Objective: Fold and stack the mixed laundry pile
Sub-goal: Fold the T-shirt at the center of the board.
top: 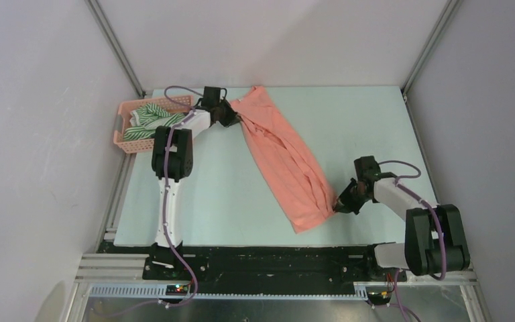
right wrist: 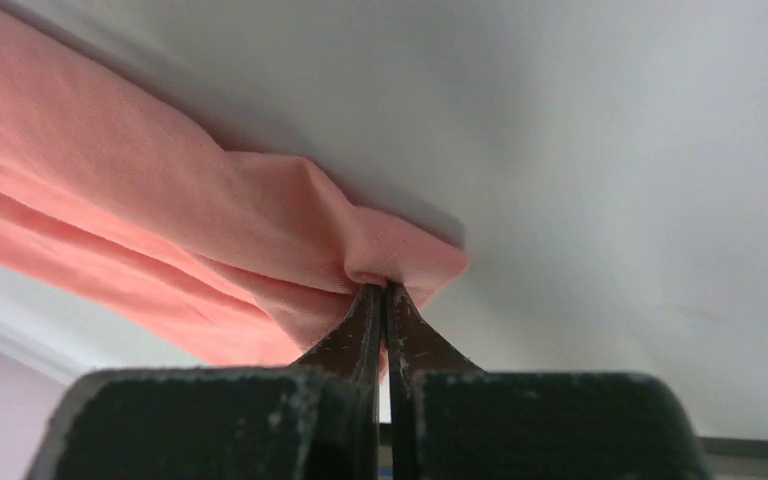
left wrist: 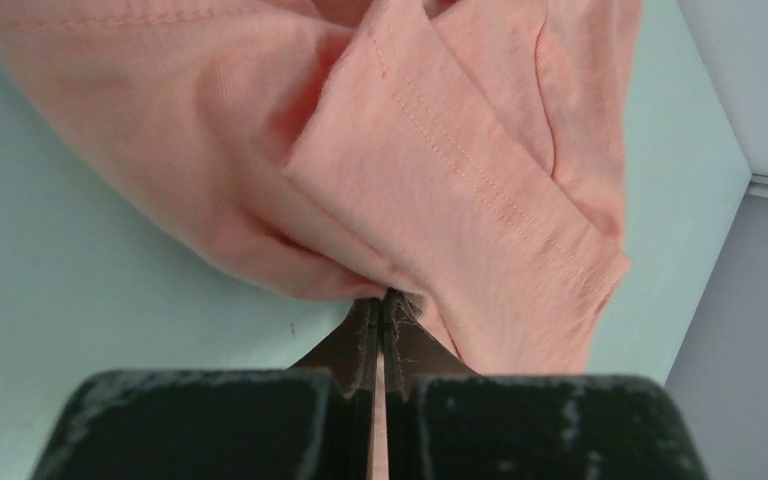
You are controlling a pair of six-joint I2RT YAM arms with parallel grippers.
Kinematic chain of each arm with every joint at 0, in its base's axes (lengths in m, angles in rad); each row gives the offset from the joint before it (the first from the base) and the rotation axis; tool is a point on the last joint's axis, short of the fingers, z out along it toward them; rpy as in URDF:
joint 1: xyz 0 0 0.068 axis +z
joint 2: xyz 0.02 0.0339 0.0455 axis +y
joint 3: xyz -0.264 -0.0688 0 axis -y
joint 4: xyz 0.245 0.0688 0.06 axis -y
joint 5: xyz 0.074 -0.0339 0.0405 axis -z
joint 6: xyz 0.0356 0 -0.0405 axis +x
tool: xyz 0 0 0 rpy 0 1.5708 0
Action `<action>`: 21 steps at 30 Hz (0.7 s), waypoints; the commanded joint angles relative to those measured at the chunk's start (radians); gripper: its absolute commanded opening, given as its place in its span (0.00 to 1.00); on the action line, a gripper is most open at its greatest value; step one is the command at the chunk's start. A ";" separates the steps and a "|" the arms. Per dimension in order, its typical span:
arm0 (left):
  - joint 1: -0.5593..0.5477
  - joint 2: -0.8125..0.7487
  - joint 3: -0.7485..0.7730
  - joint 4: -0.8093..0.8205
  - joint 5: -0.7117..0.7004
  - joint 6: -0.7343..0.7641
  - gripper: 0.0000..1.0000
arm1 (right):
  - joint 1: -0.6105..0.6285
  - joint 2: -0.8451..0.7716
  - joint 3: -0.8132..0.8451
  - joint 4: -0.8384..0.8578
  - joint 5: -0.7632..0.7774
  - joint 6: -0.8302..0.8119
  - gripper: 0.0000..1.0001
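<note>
Up close, the right wrist view shows what the overhead cannot. The right gripper (right wrist: 380,292) has its jaws pressed together, with a small bunch of the pink shirt (right wrist: 160,230) nipped between the tips. From above, that gripper is only a dark shape at the shirt's near corner, right of the middle of the table (top: 208,194).

The left wrist view shows the same for the left gripper (left wrist: 382,298). Its jaws are closed tight on a fold of stitched hem, and the cloth spreads away beyond them over the table.

Only the top view shows the whole shirt. It lies on the table as a long slanting band, from the near right gripper to the far left one.

The right arm (top: 402,194) reaches low from its base at the near right, its wrist pointing left. The left arm (top: 169,194) runs away from its base, bends at the elbow and stretches rightward to the shirt's far end.

At the far left edge sits a basket (top: 126,127), and a striped garment (top: 149,117) lies in it.
</note>
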 commanded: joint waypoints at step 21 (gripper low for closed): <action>-0.218 -0.804 -0.917 0.011 -0.114 0.038 0.48 | 0.084 -0.146 -0.068 -0.066 0.151 0.004 0.00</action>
